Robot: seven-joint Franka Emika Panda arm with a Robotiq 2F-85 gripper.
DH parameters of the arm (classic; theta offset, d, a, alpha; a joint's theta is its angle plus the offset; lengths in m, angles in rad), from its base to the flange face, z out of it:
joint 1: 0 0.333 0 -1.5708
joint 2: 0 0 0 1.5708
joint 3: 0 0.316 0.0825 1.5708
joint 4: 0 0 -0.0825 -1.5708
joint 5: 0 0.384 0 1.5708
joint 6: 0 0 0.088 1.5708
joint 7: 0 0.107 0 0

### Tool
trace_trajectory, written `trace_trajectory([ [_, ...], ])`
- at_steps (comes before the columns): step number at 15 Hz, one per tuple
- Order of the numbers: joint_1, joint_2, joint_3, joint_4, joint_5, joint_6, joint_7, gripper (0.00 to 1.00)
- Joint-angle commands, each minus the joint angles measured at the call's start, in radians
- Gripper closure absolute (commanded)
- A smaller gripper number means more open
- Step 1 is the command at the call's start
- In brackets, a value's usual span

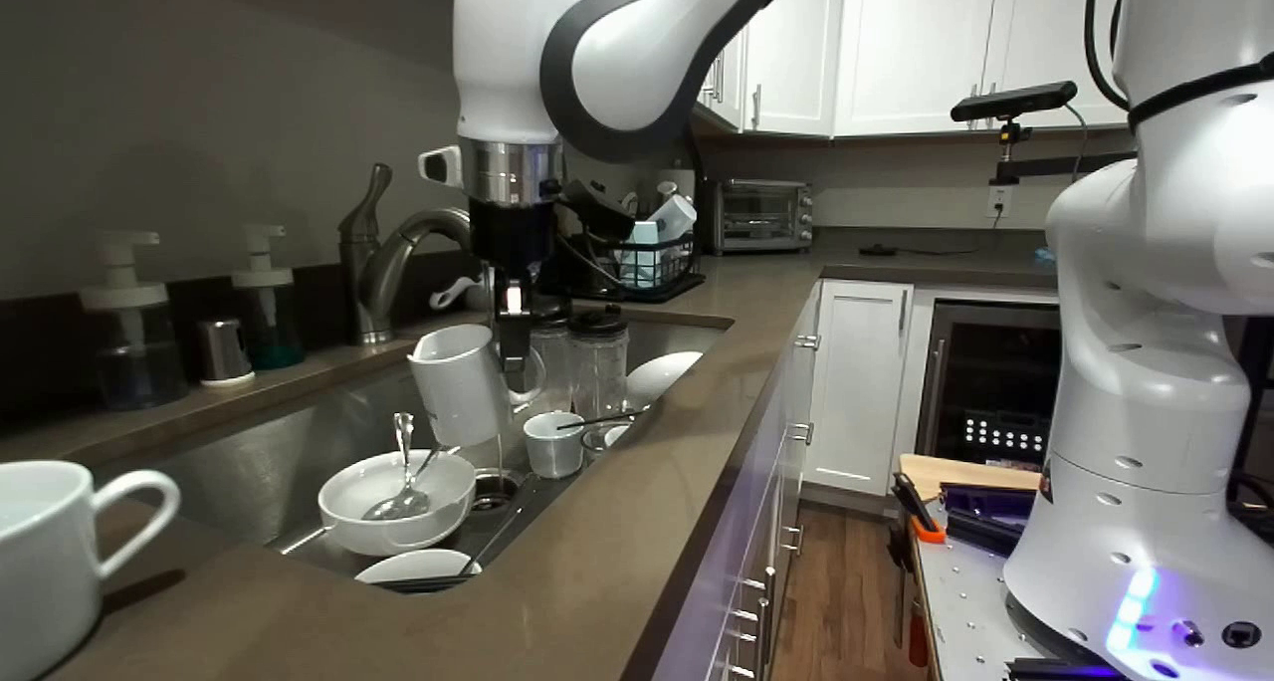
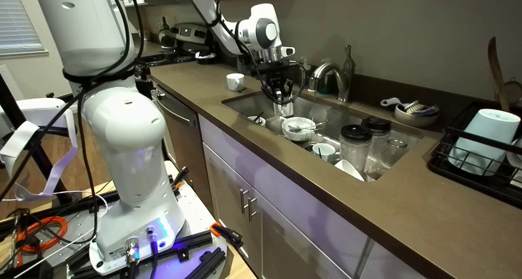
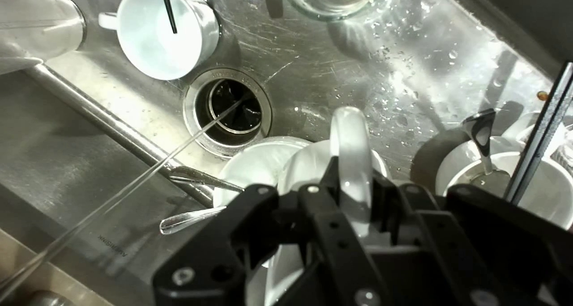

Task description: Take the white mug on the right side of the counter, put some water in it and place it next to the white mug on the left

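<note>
Step looked like filling | gripper (image 3: 356, 183) pinched white mug (image 1: 458, 387) by its handle (image 3: 350, 136) | it hung slightly tilted within the sink (image 1: 234, 472) edges, contents unseen | water stream (image 3: 121, 193) missed it, entering the drain (image 3: 246, 118) | next likely called for sliding it under

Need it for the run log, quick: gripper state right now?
Gripper: closed, holding the white mug by its handle.
</note>
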Motion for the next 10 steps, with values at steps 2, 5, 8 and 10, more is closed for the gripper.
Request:
trace_trajectory([
  [2,0.013,-0.002,0.011,0.016,-0.012,-0.017,0.001,0.96],
  [5,0.041,-0.020,0.034,0.036,-0.050,-0.053,0.017,0.96],
  [8,0.072,-0.047,0.060,0.060,-0.093,-0.090,0.025,0.96],
  [10,0.087,-0.065,0.076,0.075,-0.106,-0.096,0.015,0.96],
])
